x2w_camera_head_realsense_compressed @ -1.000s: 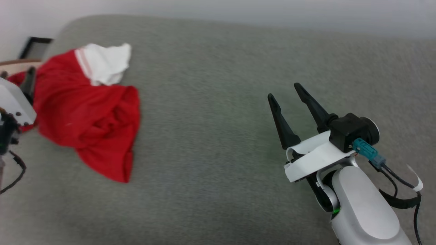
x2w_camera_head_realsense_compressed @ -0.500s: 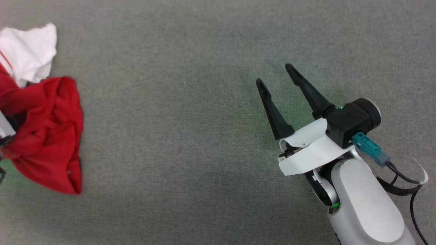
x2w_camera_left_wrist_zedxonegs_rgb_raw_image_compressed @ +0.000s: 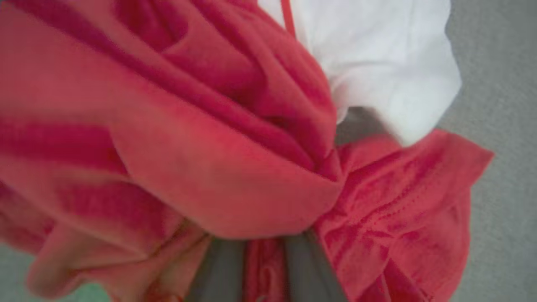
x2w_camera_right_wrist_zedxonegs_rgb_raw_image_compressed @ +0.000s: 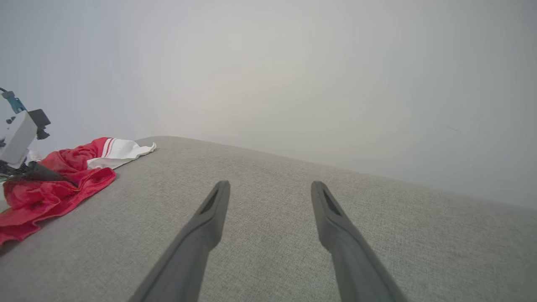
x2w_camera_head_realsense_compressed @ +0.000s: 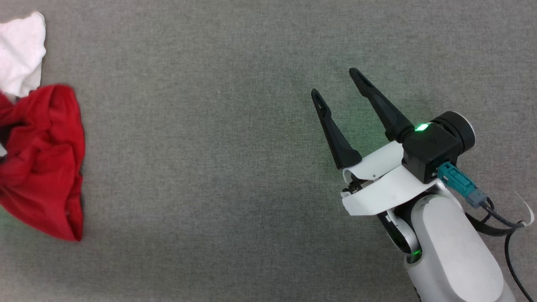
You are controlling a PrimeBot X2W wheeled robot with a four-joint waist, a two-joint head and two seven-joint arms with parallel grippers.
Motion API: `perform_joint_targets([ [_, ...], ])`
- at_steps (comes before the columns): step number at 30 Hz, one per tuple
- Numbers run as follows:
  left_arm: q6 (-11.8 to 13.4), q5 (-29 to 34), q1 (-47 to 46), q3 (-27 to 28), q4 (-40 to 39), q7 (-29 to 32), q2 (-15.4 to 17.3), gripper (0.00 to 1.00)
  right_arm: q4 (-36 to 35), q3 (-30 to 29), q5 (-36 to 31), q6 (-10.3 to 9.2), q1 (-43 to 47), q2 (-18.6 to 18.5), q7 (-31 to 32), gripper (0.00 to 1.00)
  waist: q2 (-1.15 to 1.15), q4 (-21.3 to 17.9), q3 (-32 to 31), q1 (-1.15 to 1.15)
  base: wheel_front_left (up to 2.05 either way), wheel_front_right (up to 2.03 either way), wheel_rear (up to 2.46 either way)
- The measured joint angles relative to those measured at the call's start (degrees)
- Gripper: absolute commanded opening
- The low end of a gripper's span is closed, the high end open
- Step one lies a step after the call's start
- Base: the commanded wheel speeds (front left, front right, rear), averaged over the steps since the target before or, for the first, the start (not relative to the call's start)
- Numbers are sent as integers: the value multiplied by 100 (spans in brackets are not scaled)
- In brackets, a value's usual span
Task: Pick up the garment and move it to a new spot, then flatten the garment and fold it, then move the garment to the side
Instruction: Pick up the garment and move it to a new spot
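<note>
The garment (x2w_camera_head_realsense_compressed: 42,167) lies crumpled at the left edge of the head view, red with a white sleeve (x2w_camera_head_realsense_compressed: 21,54) at its top. In the left wrist view its red folds (x2w_camera_left_wrist_zedxonegs_rgb_raw_image_compressed: 209,167) sit close up. My left gripper (x2w_camera_left_wrist_zedxonegs_rgb_raw_image_compressed: 264,251) is pushed into them, red fabric between its two fingers (x2w_camera_left_wrist_zedxonegs_rgb_raw_image_compressed: 220,272) and their tips buried under a fold. The right wrist view shows that gripper (x2w_camera_right_wrist_zedxonegs_rgb_raw_image_compressed: 42,176) lying on the garment (x2w_camera_right_wrist_zedxonegs_rgb_raw_image_compressed: 54,193) at far left. My right gripper (x2w_camera_head_realsense_compressed: 333,82) hovers open and empty over the grey surface, far right of the garment.
A grey woven cushion surface (x2w_camera_head_realsense_compressed: 209,167) stretches between the garment and my right arm. Its rounded far edge (x2w_camera_right_wrist_zedxonegs_rgb_raw_image_compressed: 293,157) meets a pale wall (x2w_camera_right_wrist_zedxonegs_rgb_raw_image_compressed: 293,63) in the right wrist view.
The head camera has tilted down and turned, so the garment now sits at the view's left edge. The garment looks more bunched up. My right gripper stays open in about the same pose.
</note>
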Motion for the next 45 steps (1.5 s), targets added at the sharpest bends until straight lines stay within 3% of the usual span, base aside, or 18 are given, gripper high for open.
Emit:
perform_joint_targets([
  [9,-31,132,57,-637,-439,-1438,-45,0,187,-93,158,0,122,2,-99,100,0,137,-403,0,0,0,0],
  [14,-36,157,-47,-1031,-1016,-2070,157,0,358,-287,331,0,238,5,-315,100,0,203,-731,0,0,0,0],
  [21,-36,222,-378,-1768,-2308,-2417,278,0,402,-850,552,0,432,3,-526,100,0,188,-1149,0,0,0,0],
  [27,-36,296,-837,-2307,-3257,-2413,288,0,360,-1287,768,0,649,1,-675,100,0,-70,-1229,0,0,0,0],
  [33,-36,381,-1419,-2714,-3701,-2356,-180,0,271,-1641,1001,0,792,-3,-747,100,0,-481,-1173,0,0,0,0],
  [40,-36,636,-1847,-3138,-3320,-2494,-1070,0,-52,-1951,1296,0,931,-3,-753,100,0,-962,-1041,0,0,0,0],
  [45,-37,552,-1619,-3675,-3192,-2337,-1150,0,-166,-1960,1404,0,1007,-5,-754,100,0,-1280,-938,0,0,0,0],
])
